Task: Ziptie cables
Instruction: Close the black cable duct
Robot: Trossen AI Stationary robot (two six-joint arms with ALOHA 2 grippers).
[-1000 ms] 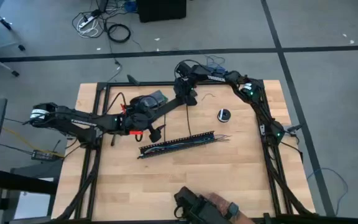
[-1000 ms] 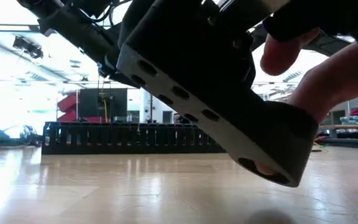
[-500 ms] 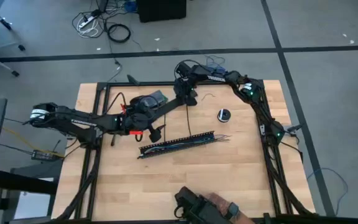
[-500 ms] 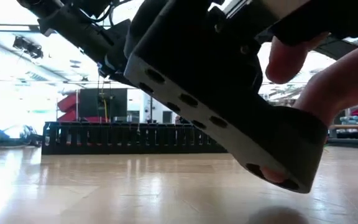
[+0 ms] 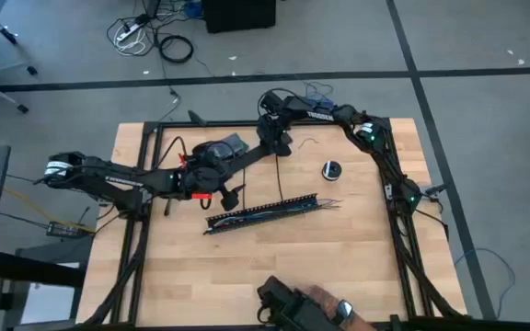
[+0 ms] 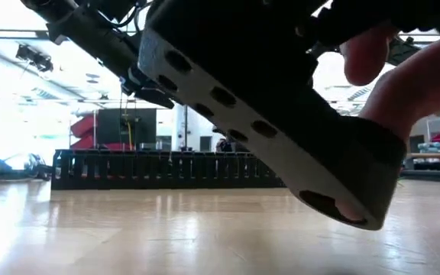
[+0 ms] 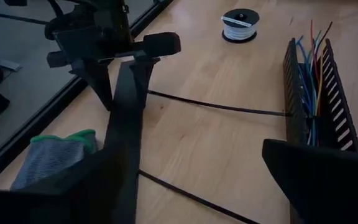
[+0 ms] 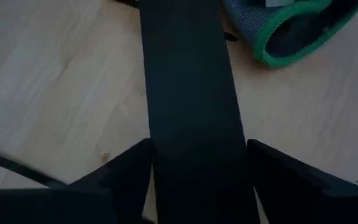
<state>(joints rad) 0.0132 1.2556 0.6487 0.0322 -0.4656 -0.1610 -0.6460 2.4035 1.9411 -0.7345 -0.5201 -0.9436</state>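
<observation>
Only the dark block (image 6: 266,122) close to the low camera has shifted: held by a person's hand (image 6: 403,84), it now tilts a little differently and fills more of that view, while on the surface (image 5: 357,248) nothing has moved.

The cables (image 7: 308,93), thin blue, grey and red wires, lie inside the black slotted channel (image 5: 263,213), which runs slantwise across the middle of the surface; their loose ends splay out past the channel's end toward the right edge (image 5: 331,203). One ziptie (image 7: 216,106), a thin straight black strip, lies flat on the wood and reaches to the channel's side; a second ziptie (image 7: 191,198) lies apart from it, nearer the left arm.

Just behind the channel's left part, the left gripper (image 5: 231,195) hangs over the surface with its fingers wide apart and nothing between them. The right gripper (image 5: 280,143) sits near the far edge, above the middle of the channel; its fingers (image 7: 129,87) point down at the wood, and I cannot tell how far they are parted.

A small spool of wire (image 5: 331,169) stands toward the right side of the surface, well clear of the channel. A grey glove with a green cuff (image 7: 51,158) lies near the far edge beside the right gripper. At the near edge a person's hand (image 5: 325,311) reaches over the surface.
</observation>
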